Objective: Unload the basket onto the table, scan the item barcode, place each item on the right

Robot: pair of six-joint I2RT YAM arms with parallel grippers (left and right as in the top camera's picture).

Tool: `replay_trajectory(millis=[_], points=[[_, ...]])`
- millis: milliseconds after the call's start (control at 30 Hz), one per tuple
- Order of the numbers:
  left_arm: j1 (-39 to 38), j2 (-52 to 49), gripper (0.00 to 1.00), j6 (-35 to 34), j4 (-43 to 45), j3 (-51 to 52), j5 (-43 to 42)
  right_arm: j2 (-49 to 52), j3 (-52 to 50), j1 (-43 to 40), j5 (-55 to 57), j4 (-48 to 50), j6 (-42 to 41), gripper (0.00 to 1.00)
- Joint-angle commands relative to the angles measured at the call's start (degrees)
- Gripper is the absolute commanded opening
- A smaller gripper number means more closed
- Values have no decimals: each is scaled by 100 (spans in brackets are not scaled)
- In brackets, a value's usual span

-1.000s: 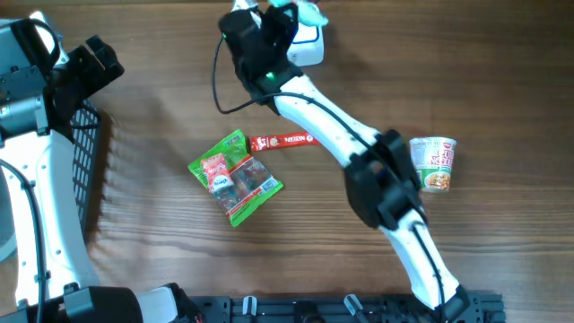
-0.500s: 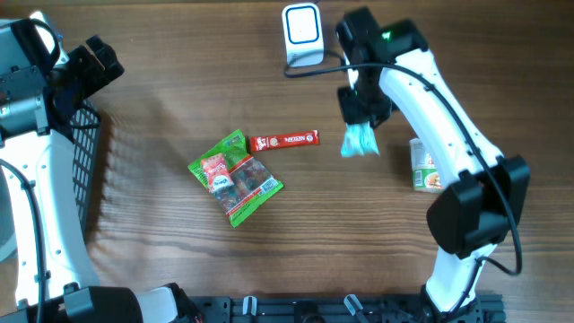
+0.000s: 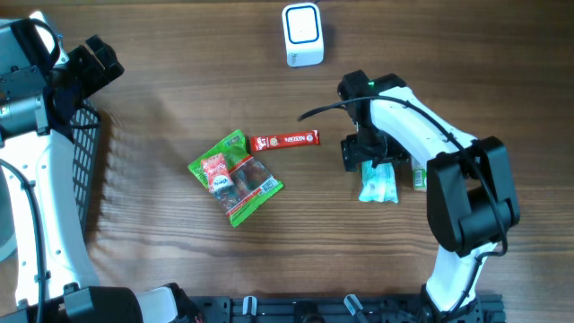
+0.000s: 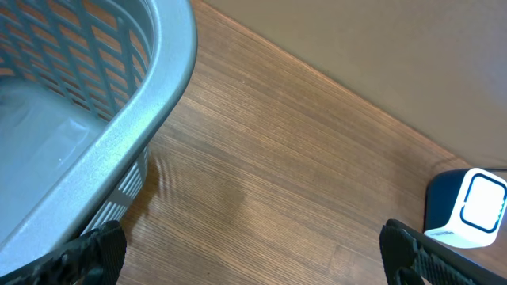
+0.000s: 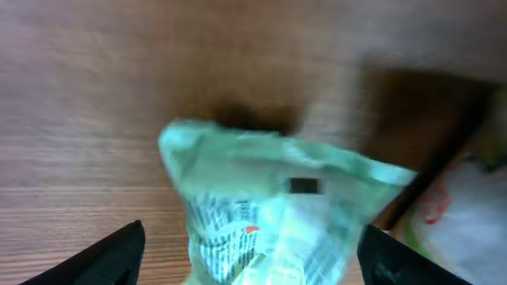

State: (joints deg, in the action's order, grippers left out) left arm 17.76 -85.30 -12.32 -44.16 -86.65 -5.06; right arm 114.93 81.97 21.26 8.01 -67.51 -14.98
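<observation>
Right gripper (image 5: 249,257) hovering with jaws standing wide over pale green crinkly plastic packet (image 3: 378,182) lying on brown wooden table (image 3: 179,260), left gripper (image 4: 253,249) gaping wide beside grey plastic basket (image 4: 119,119)

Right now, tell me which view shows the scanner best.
Overhead: the scanner is whole, sharp and unobstructed there, its white face in full view. The left wrist view catches the scanner only low at the frame's right edge, partly cut off. The right wrist view does not show it at all.
</observation>
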Motion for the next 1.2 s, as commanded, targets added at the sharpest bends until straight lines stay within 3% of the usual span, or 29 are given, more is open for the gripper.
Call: replay_trajectory(millis=[0, 133, 167, 233, 300, 433, 700, 867, 1067, 1167], points=[[13, 20, 100, -11, 13, -74, -46, -33, 741, -4, 188, -258, -63, 87], [13, 20, 100, -11, 13, -74, -46, -31, 914, 0, -1215, -516, 0, 67], [13, 20, 100, -11, 11, -74, -46, -31, 800, 11, -1447, -463, -4, 59], [13, 20, 100, -11, 11, -74, -46, -28, 483, 33, -1504, -175, -22, 23], [13, 20, 100, -11, 13, -74, -46, -31, 52, 55, -1591, 76, -28, 18], [13, 20, 100, -11, 11, -74, -46, -28, -439, 52, -1593, 284, -57, 13], [13, 20, 100, -11, 13, -74, -46, -31, -540, 44, -343, 140, -216, 12], [13, 20, 100, -11, 13, -74, -46, -28, -540, 26, 566, -197, -221, 18], [13, 20, 100, -11, 13, -74, -46, -31, -540, -284, 612, -310, -151, 18], [15, 20, 100, -11, 13, -74, -46, -46, -422, -348, -144, -393, 560, 18]])
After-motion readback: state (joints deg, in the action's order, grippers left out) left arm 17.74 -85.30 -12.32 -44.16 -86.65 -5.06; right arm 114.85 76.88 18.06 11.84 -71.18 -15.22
